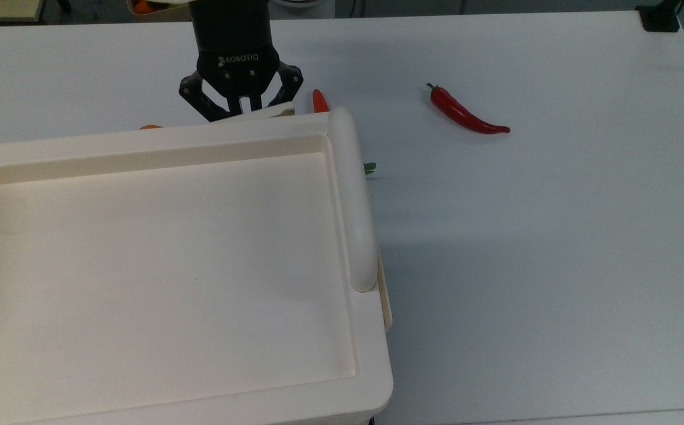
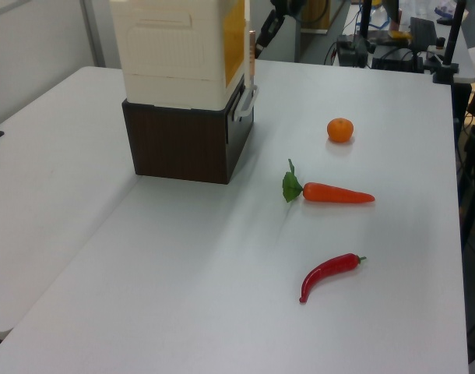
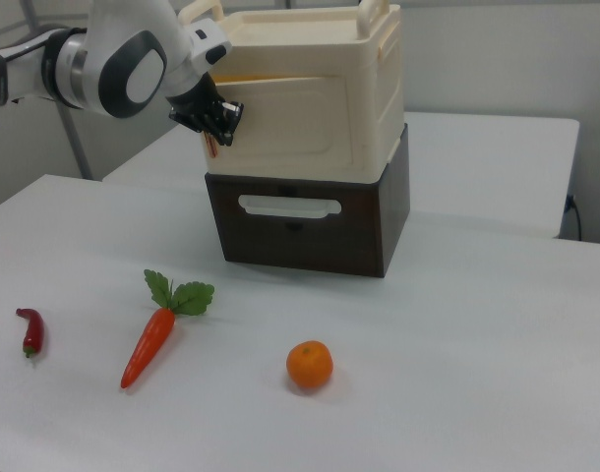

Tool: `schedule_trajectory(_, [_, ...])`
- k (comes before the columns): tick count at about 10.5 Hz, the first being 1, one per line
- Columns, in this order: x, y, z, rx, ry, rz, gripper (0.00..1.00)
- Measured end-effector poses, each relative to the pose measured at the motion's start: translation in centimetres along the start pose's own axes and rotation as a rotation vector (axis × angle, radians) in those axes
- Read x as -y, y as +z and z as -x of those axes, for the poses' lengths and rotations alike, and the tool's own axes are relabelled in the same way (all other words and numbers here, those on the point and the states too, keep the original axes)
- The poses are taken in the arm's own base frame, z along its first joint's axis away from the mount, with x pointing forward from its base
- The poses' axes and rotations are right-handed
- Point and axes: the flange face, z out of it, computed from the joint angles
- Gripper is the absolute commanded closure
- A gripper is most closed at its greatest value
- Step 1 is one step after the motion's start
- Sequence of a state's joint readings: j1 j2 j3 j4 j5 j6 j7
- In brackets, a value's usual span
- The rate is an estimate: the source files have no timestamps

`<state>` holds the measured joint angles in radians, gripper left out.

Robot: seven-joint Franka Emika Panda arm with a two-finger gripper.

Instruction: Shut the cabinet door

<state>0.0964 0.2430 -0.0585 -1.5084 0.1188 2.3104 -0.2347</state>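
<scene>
Pressing the cabinet door [image 3: 280, 123] nearly shut; right view shows jaws [image 3: 221, 123] beside it.

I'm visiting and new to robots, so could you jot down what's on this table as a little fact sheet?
cabinet: cream unit stacked on a dark brown drawer box
cabinet door: nearly shut, a thin gap left
gripper: at the door's free edge, fingers nearly closed
carrot: lying on the table
orange: beside the carrot
red chili: apart from the rest
</scene>
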Motion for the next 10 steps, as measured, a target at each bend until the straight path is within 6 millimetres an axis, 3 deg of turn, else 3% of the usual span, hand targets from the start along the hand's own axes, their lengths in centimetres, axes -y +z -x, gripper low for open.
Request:
schedule_trajectory(6, [1.5,1.2,-1.8,-0.178,0.138,0.015,0.89])
schedule_trajectory(10, [1.5,1.2,-1.8,-0.187,0.154,0.014,0.89])
